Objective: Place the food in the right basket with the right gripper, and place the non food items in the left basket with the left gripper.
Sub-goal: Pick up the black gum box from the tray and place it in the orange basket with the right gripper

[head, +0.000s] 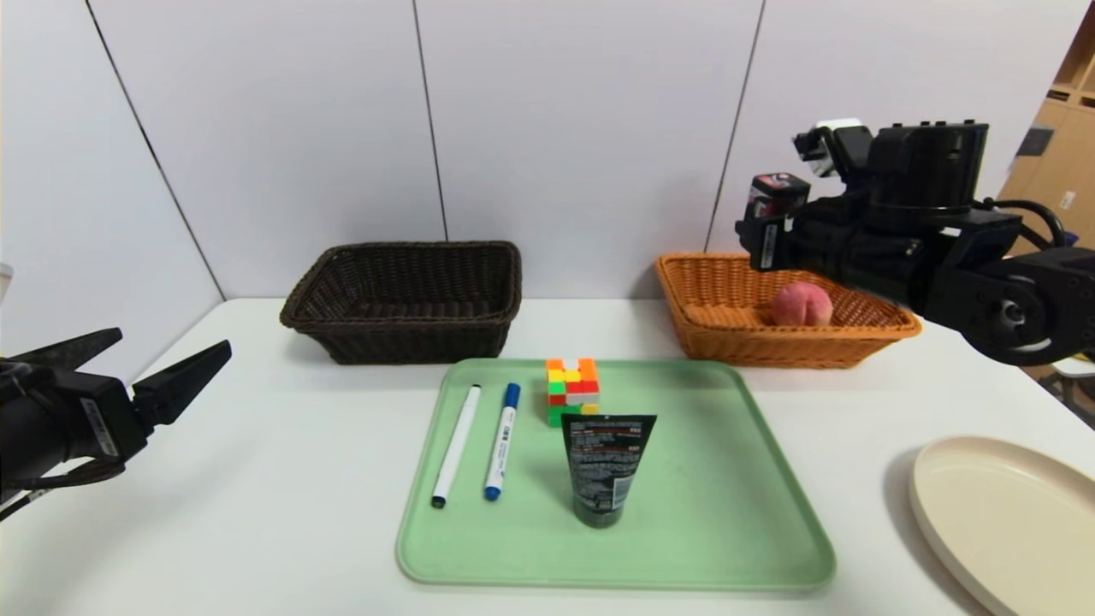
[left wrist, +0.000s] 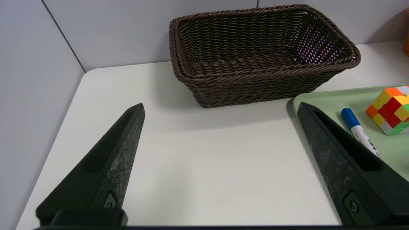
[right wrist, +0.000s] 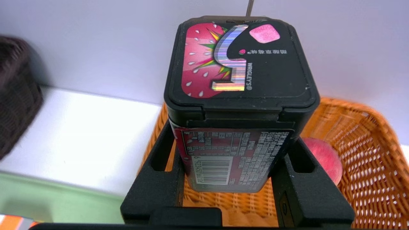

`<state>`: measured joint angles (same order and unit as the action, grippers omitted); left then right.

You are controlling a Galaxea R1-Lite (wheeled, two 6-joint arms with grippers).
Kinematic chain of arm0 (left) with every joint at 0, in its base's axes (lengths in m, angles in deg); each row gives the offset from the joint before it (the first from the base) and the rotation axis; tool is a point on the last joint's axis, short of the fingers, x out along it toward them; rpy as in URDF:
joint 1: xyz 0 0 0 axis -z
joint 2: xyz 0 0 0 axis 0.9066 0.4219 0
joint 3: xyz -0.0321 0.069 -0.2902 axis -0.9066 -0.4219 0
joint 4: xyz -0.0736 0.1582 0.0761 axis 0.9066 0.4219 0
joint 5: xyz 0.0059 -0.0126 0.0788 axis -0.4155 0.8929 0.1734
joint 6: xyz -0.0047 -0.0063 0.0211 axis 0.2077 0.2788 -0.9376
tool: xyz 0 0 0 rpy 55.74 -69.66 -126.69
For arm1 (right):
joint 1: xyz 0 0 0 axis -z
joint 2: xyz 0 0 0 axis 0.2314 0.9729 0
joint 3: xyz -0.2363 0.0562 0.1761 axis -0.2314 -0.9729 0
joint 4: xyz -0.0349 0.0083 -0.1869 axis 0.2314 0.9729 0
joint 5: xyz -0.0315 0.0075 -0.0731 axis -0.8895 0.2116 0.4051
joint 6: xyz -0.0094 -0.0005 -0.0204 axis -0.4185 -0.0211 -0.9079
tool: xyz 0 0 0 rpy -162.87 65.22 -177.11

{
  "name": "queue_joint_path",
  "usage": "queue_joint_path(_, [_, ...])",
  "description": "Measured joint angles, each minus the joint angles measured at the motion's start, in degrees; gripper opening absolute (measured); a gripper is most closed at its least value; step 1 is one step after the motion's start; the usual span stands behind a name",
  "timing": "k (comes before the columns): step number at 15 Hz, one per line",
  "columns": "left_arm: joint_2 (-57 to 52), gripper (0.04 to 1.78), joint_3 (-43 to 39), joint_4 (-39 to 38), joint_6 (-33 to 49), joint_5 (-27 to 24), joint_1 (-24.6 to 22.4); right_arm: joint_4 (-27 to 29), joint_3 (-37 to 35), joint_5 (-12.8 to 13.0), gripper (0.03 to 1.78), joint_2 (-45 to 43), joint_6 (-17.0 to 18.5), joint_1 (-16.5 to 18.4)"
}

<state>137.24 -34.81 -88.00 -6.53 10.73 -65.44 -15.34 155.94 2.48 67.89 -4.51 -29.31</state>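
My right gripper (head: pixel 766 235) is shut on the dark pink-labelled container (head: pixel 777 195) and holds it in the air above the left end of the orange basket (head: pixel 710 334). The container fills the right wrist view (right wrist: pixel 239 95), gripped between the fingers (right wrist: pixel 159 179). The peach (head: pixel 802 305) lies in the orange basket. The black-capped marker (head: pixel 456 445), blue-capped marker (head: pixel 502 441), puzzle cube (head: pixel 572 391) and black tube (head: pixel 606 466) sit on the green tray (head: pixel 727 513). My left gripper (head: pixel 150 368) is open and empty at the table's left, before the empty dark brown basket (head: pixel 402 338).
A cream plate (head: pixel 1009 513) lies at the front right of the white table. Grey wall panels stand just behind both baskets. The left wrist view shows bare table (left wrist: pixel 207 153) between my left fingers and the dark basket (left wrist: pixel 262 80).
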Motion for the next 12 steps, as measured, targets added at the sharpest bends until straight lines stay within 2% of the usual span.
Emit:
queue_joint_path(3, [0.1,1.69,-0.2,0.0,0.0,0.0,0.0,8.7,6.4,-0.9,0.74,3.3,2.2,1.4])
queue_joint_path(8, [0.4,1.69,-0.3,0.0,0.0,0.0,0.1,17.7,15.8,-1.3,0.74,10.6,3.3,3.2])
queue_joint_path(12, [1.0,1.69,-0.2,-0.1,0.0,0.1,0.0,21.6,20.0,-2.0,0.74,15.5,4.9,3.8])
